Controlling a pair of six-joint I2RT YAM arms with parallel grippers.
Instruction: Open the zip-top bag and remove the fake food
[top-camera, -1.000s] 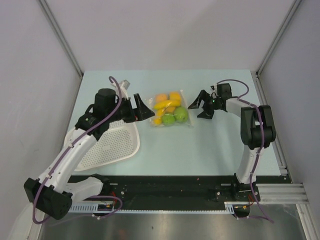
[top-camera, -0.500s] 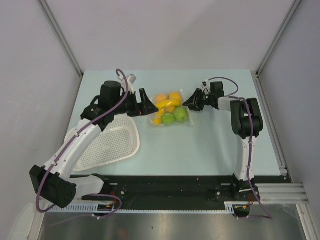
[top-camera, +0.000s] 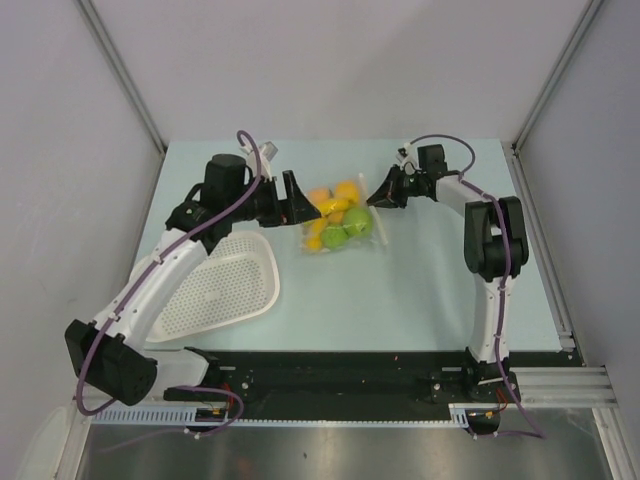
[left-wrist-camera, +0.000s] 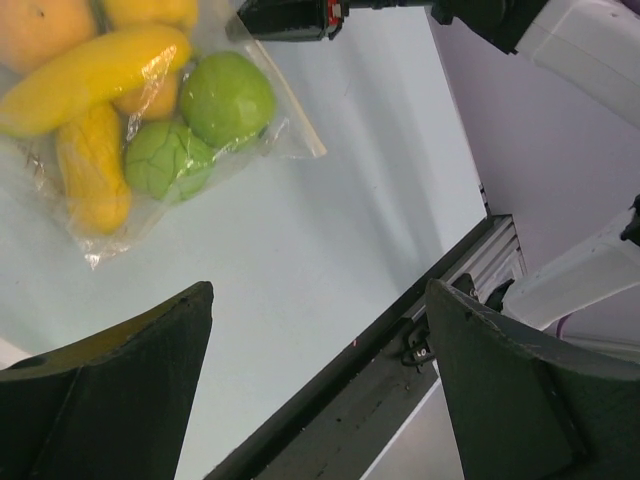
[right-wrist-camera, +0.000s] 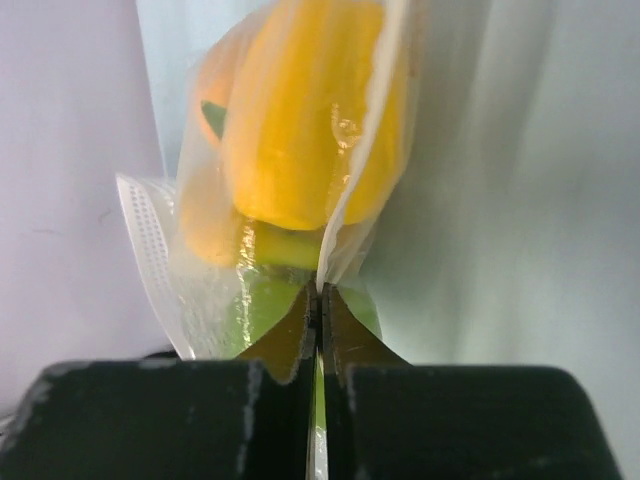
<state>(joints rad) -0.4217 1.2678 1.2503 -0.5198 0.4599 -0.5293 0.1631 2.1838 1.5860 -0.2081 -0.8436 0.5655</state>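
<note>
our zip-top bag (top-camera: 343, 228) sits between both arms, zip end to the right
left hand (top-camera: 291, 203) gapes wide, empty, just beside its left end; crinkly clear film bulges with glossy fake food (top-camera: 338, 212) on the bench (top-camera: 420, 290); right hand (top-camera: 378, 193) is pinched tight on the zip edge, strip running near-to-far, so we reckon left takes the other lip

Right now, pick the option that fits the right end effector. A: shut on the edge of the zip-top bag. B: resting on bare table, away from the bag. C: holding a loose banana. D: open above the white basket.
A: in the right wrist view the right end effector has its jaws pressed together on the edge of the zip-top bag, the fake food inside.
</note>
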